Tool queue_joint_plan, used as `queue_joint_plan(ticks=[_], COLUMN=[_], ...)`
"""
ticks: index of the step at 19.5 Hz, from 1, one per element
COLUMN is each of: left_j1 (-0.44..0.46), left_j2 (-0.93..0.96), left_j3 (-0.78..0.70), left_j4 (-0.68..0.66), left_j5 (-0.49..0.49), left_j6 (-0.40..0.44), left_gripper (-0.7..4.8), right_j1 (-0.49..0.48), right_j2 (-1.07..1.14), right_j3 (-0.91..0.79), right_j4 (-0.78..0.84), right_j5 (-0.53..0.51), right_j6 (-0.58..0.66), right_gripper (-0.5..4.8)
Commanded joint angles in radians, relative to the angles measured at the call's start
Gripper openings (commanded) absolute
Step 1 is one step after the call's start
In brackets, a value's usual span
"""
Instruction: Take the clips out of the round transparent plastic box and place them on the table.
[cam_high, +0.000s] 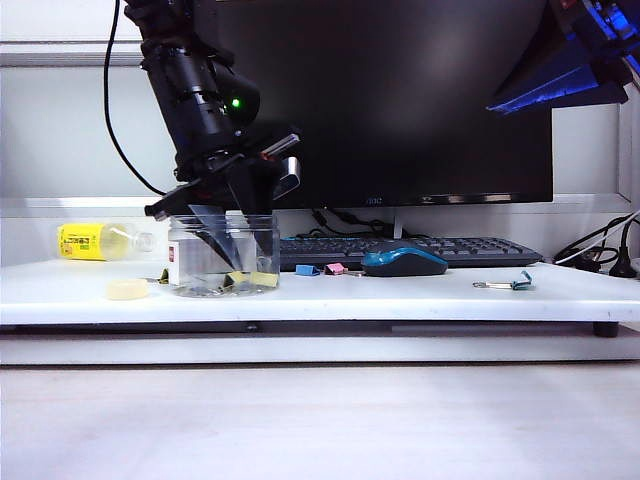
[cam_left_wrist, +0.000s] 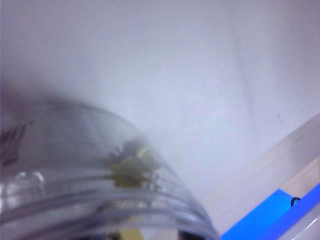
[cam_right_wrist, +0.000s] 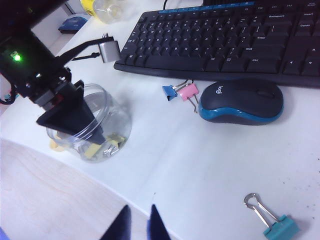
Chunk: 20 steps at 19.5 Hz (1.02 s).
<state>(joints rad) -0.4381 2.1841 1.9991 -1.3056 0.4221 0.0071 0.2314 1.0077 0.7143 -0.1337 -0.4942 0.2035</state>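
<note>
Left hand (cam_high: 238, 262) is down inside the round transparent plastic box (cam_high: 223, 256) at the bench's (cam_high: 400, 292) 9 o'clock end, fingers apart over the yellow clips (cam_right_wrist: 102, 146), so I'd pinch just one clip body, not its wire, while the right hand (cam_right_wrist: 138, 222) idles open.

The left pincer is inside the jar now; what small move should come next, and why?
Probably close on one yellow clip. The left pincer reaches into the clear jar, its fingers apart near the bottom where the clips lie, holding nothing visible. The right pincer hangs high, away from the jar.
</note>
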Motion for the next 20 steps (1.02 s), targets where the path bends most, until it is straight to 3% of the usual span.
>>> queue_joint_plan(ticks=[1, 4, 8, 10, 20], left_j1=[-0.001, -0.001, -0.001, -0.001, -0.001], left_j2=[0.014, 0.014, 0.016, 0.016, 0.016], left_j3=[-0.001, -0.001, -0.001, -0.001, 0.003], left_j4=[0.026, 0.053, 0.084, 0.098, 0.108], left_j5=[0.012, 0.012, 0.012, 0.012, 0.013], left_j6=[-0.005, -0.008, -0.018, -0.021, -0.021], left_gripper=[1.69, 1.11, 0.99, 0.51, 0.47], right_j1=[0.001, 0.001, 0.001, 0.001, 0.001], right_j2=[-0.002, -0.002, -0.002, -0.002, -0.002], right_j3=[0.002, 0.002, 0.002, 0.002, 0.002], right_j4=[0.009, 0.009, 0.009, 0.009, 0.008], right_j5=[-0.006, -0.006, -0.006, -0.006, -0.006], right_j6=[-0.002, -0.002, -0.002, -0.002, -0.002], right_gripper=[0.53, 0.53, 0.53, 0.53, 0.53])
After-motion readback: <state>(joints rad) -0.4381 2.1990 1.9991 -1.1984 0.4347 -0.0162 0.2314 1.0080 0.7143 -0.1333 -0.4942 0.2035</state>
